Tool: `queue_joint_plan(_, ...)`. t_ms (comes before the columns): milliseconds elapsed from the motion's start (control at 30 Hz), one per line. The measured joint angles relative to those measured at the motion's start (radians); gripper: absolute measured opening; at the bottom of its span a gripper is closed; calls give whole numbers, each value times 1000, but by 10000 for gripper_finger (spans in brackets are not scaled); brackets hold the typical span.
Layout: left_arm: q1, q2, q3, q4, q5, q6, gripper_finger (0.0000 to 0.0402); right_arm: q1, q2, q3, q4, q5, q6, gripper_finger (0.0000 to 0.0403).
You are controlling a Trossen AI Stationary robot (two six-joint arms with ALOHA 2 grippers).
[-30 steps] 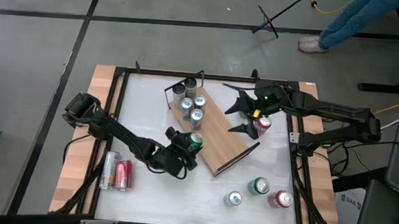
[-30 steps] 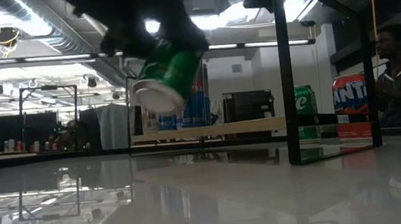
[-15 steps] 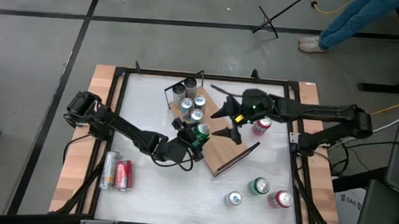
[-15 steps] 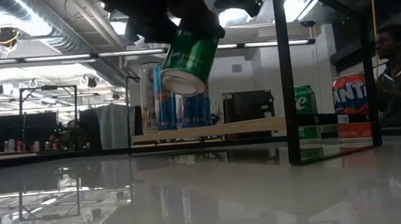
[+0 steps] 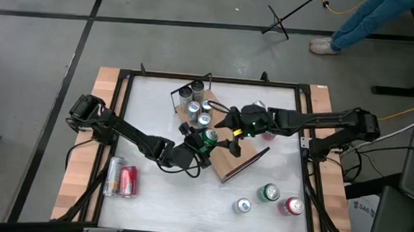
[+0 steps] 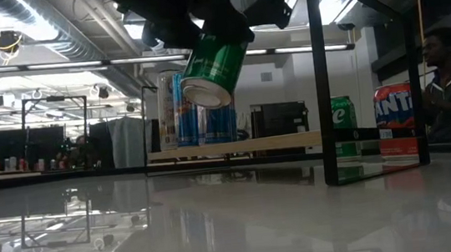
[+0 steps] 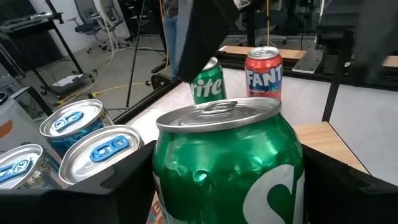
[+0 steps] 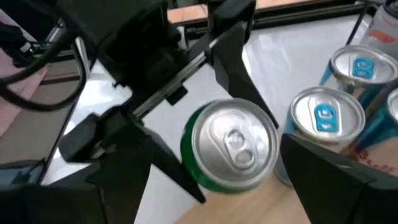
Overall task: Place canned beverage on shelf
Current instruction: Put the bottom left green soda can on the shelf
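The left gripper (image 5: 199, 143) is clamped on a green aluminium soda can (image 5: 208, 137), holding it tilted in the air over the near long edge of the long light-brown wooden shelf board (image 5: 228, 155). The right gripper (image 5: 229, 132), its fingers spread wide and empty, hangs just beside the can on the far side. A cluster of blue-topped silver cans (image 5: 199, 110) crowds the shelf's far end, while the board's nearer half lies bare up to its thin black end rail (image 5: 246, 164).

Two matte-black jointed arms, left arm (image 5: 130, 135) and right arm (image 5: 329, 122), black cables along the links, green indicator light near right wrist, black wedge-shaped fingers (image 8: 249, 74).
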Motion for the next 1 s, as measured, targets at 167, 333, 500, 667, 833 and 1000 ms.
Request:
queue_joint_plan(167,0,0,0,0,1,0,298,-3,15,0,50,2,45,342)
queue_joint_plan(333,0,0,0,2,5,0,298,-3,27,0,47,9,56,342)
queue_joint_plan(500,0,0,0,5,5,1,298,-3,45,0,36,12,69,342)
queue_joint_plan(667,0,0,0,8,6,2,298,-3,69,0,42,27,80,342)
queue_joint_plan(833,0,0,0,40,7,59,298,-3,93,0,51,0,88,342)
queue_joint_plan(1000,0,0,0,47,8,80,298,-2,102,0,53,-1,90,342)
